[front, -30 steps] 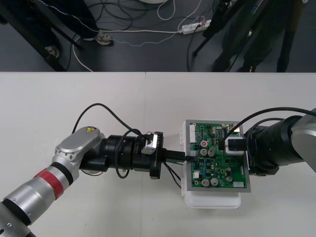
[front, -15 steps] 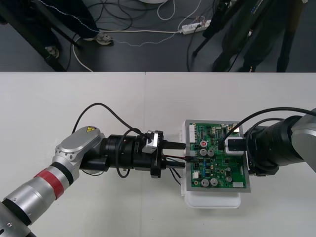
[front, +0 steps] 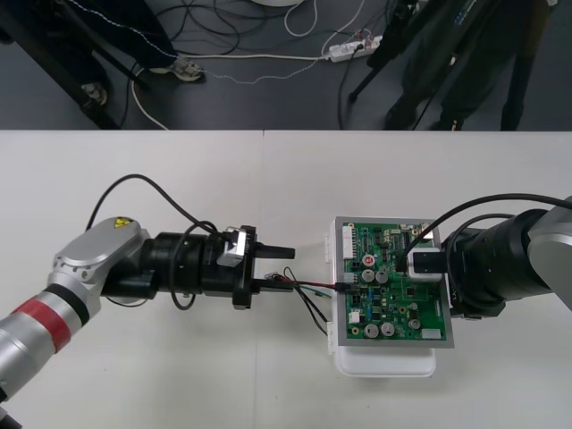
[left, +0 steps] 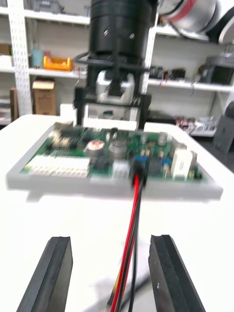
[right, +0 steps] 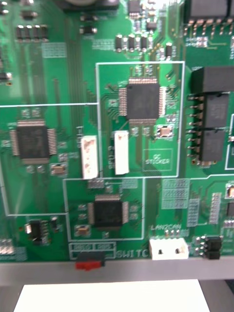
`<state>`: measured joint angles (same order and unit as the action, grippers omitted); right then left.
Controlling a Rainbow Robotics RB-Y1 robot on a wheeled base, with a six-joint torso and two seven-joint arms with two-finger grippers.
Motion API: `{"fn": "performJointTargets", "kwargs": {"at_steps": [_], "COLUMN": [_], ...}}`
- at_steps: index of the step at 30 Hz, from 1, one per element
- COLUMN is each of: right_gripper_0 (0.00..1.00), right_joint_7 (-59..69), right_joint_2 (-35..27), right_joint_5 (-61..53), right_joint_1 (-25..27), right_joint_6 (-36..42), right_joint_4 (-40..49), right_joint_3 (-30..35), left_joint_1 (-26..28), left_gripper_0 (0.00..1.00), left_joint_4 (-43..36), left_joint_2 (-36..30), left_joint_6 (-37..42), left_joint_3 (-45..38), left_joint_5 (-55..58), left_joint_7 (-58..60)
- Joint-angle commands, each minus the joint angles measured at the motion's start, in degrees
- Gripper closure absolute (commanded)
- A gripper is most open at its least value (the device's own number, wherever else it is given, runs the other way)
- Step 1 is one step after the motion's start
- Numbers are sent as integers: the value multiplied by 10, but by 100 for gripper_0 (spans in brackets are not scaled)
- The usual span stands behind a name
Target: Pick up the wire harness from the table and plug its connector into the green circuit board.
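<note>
The left arm reaches level toward the board (front: 393,308), left gripper (front: 279,266) jaws apart – wires (front: 308,286) pass between them untouched, plug (left: 137,171) in the board. The right gripper (front: 418,266) is down beside the board's right edge – it is open and empty.

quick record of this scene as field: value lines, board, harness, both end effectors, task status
green circuit board: on a white base
left end effector: open, left of the board, apart from it
right end effector: down beside the board's right edge
plug: black, looks seated at the board's left edge
wires: red and black, run left from the plug into the left end effector's open gap, touching neither side
status: plug looks inserted, harness not gripped
</note>
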<state>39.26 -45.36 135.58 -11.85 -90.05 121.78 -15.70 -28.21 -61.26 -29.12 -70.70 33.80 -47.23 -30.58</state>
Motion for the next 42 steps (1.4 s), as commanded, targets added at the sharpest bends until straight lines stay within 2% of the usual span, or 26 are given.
{"fn": "performJointTargets", "kwargs": {"at_steps": [1,10,16,18,24,35,42], "right_gripper_0": [0,0,0,0,0,0,0], "right_joint_7": [-44,-140,-161,-160,-145,-44,25], "right_joint_2": [-43,-96,-99,-99,-98,-73,-35], "right_joint_5": [-44,-190,-311,-385,-499,-635,-683], "right_joint_1": [4,4,4,4,3,2,2], "right_joint_6": [0,0,0,0,0,0,0], "right_joint_4": [21,-8,-48,-64,-66,-21,-17], "right_joint_3": [27,122,188,212,248,311,331], "left_joint_1": [17,31,48,55,67,57,27], "left_gripper_0": [53,54,54,54,53,54,54], "left_joint_4": [-32,-86,-174,-215,-298,-432,-455], "left_joint_2": [-61,-123,-175,-197,-233,-249,-269], "left_joint_6": [3,-24,-37,-37,-37,-37,-37], "left_joint_3": [-43,-158,-232,-256,-307,-409,-411], "left_joint_5": [5,-69,-116,-130,-133,-192,-189], "left_joint_7": [-5,53,148,185,285,461,526]}}
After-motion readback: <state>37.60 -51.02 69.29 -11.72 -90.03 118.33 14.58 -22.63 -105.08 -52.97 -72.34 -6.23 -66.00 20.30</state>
